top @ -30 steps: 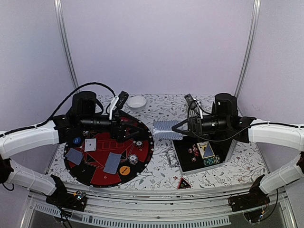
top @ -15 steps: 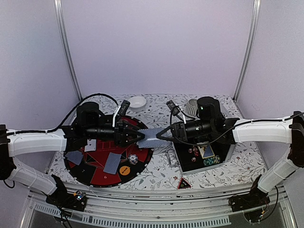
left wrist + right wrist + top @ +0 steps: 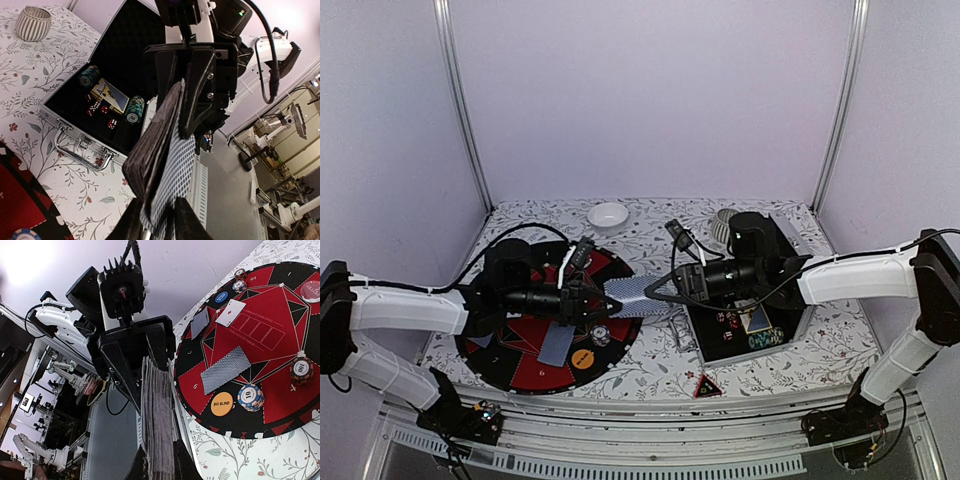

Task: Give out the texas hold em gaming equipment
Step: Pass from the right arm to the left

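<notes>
Above the right edge of the round red-and-black poker mat [image 3: 520,372], my right gripper [image 3: 656,292] is shut on a thick deck of grey-blue patterned playing cards [image 3: 632,291], held out flat toward the left arm. My left gripper [image 3: 603,297] meets the deck's far end. In the left wrist view its narrow jaws [image 3: 159,220] close on the whole deck [image 3: 172,175] at its end. The right wrist view shows the deck [image 3: 157,425] edge-on between my right gripper's fingers [image 3: 161,467]. On the mat lie a face-down card [image 3: 225,369], chips [image 3: 251,396] and an orange big-blind disc [image 3: 222,404].
An open black case [image 3: 745,325] holding chips, dice and a card box sits right of the mat. A red triangular marker [image 3: 708,387] lies near the front edge. A white bowl [image 3: 608,215] and a ribbed grey cup [image 3: 723,222] stand at the back.
The right arm carried the deck left to the mat's edge. The left arm swung in to meet it, and its jaws went from wide open to narrow on the deck's end.
</notes>
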You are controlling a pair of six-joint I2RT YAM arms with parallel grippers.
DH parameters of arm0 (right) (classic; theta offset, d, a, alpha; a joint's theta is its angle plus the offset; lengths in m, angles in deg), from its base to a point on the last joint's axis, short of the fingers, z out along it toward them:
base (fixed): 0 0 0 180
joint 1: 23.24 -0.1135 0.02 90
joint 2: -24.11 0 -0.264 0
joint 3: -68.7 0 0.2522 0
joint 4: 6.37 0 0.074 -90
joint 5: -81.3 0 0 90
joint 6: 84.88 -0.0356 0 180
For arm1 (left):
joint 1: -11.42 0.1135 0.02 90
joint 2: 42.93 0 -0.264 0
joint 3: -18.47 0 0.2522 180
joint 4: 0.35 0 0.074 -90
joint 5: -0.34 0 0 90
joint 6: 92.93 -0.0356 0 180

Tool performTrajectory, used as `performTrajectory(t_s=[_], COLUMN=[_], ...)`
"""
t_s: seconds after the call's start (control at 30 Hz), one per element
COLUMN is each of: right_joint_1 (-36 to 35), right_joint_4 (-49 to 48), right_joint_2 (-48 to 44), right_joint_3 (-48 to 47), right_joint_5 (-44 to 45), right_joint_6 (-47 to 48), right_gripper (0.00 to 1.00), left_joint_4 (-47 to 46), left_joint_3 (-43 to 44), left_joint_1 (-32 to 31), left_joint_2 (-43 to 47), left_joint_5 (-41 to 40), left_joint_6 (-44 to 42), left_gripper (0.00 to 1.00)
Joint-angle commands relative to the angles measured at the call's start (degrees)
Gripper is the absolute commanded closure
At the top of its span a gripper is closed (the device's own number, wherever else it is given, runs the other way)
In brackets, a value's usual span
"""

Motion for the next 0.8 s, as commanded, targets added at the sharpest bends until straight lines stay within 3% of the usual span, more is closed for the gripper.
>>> performTrajectory(t_s=[0.0,0.17,0.43,0.6,0.77], right_joint_1=[-0.5,-0.4,-0.4,-0.4,-0.4], right_joint_4=[-3.9,-4.2,-4.8,-4.9,-4.9], right_joint_2=[1.4,1.2,1.2,0.7,0.6], right_joint_3=[0.3,0.7,1.7,2.0,2.1], right_joint_5=[-1.7,-2.6,-3.4,-3.5,-4.1], right_joint_6=[-0.9,-0.8,-0.8,-0.7,-0.5], right_gripper=[0.94,0.90,0.82,0.71,0.76], left_joint_4=[-7.5,-10.4,-12.3,-13.9,-13.4], left_joint_3=[-1.1,-2.1,-2.2,-2.6,-2.4], left_joint_1=[-1.2,-1.4,-1.8,-1.8,-1.8], left_joint_2=[-1.4,-1.2,-1.2,-0.8,-1.1], left_joint_5=[2.5,2.5,3.4,4.2,4.9], left_joint_6=[3.5,5.4,7.1,7.9,7.5], left_gripper=[0.77,1.00,1.00,1.00,1.00])
